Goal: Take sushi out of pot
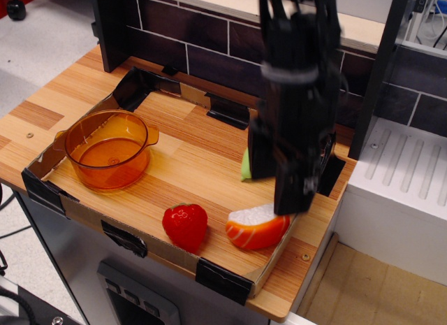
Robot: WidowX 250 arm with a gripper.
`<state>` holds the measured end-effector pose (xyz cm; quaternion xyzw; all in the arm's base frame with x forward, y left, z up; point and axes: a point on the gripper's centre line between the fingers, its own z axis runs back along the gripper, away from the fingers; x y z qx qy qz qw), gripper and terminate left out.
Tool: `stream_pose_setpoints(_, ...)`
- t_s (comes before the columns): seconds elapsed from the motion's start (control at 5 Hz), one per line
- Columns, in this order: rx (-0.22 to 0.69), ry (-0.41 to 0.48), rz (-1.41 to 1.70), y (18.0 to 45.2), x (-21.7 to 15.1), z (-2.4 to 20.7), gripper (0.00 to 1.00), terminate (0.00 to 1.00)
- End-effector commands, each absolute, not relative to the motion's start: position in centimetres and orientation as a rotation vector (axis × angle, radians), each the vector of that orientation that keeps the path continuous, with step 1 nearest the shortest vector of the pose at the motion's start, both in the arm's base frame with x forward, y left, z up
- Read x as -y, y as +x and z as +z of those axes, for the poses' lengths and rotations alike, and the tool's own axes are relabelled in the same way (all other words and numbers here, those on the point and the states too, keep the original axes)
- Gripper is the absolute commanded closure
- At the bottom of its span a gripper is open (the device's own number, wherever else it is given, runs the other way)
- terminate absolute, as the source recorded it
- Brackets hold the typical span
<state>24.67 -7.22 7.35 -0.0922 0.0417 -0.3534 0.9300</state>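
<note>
The sushi (256, 228), an orange salmon piece with a white rice layer, lies on the wooden tray floor at the front right, next to the tray's right edge. The amber pot (107, 149) stands empty at the left of the tray. My gripper (277, 187) hangs open and empty just above and behind the sushi, its two black fingers (292, 192) apart and clear of it.
A red strawberry (186, 226) sits left of the sushi. A pale green toy (246, 165) shows partly behind my gripper. The tray has a low cardboard rim (223, 279) with black tape. A dark tiled wall (183, 31) stands behind; a white sink unit (401, 192) is at right.
</note>
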Motion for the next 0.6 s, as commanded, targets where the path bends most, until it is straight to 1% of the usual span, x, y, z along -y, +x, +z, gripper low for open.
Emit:
stream_pose_setpoints(0.0,0.103,-0.15,-0.751,26.42,5.2,14.94,0.0,0.0)
stream_pose_setpoints(0.2,0.103,-0.15,-0.751,26.42,5.2,14.94,0.0,0.0)
stream_pose_setpoints(0.4,0.103,-0.15,-0.751,26.42,5.2,14.94,0.0,1.0)
